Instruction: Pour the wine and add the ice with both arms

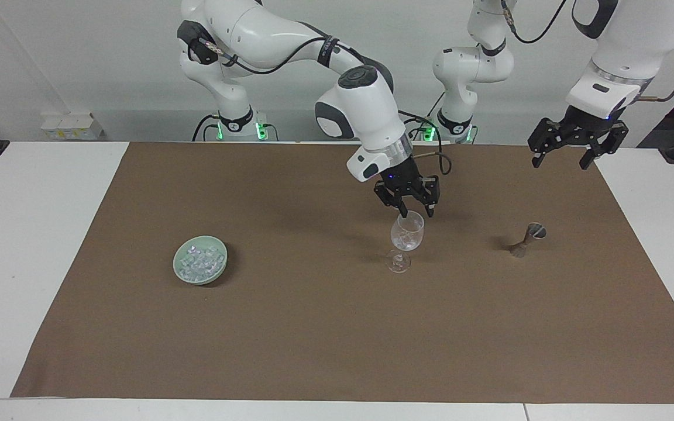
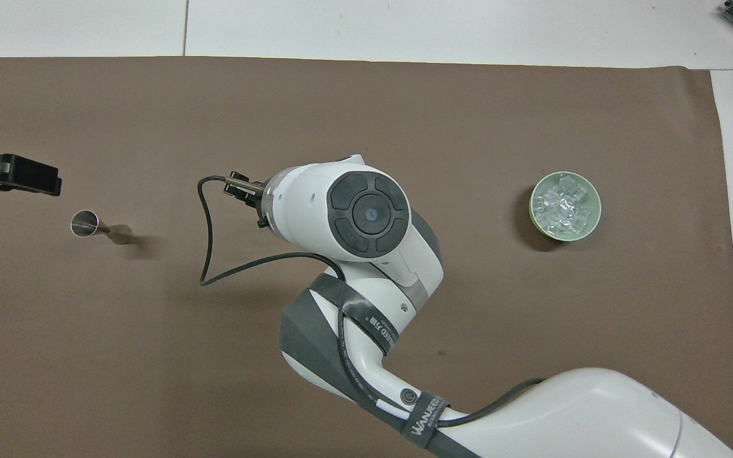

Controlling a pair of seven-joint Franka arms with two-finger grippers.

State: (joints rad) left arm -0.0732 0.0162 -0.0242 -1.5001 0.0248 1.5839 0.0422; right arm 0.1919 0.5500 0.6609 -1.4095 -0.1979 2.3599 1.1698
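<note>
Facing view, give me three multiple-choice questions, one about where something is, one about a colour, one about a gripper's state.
1. What is the right gripper over?
A. the wine glass
B. the dish
C. the metal jigger

2. What colour is the dish holding the ice?
A. red
B. pale green
C. black

3. How is the left gripper?
A. shut on the jigger
B. shut on the glass
C. open, holding nothing

Key: 1 A, it hangs just above the glass's rim. 2 B, the rim is pale green. 3 C, its fingers are spread in the air above the jigger.
</note>
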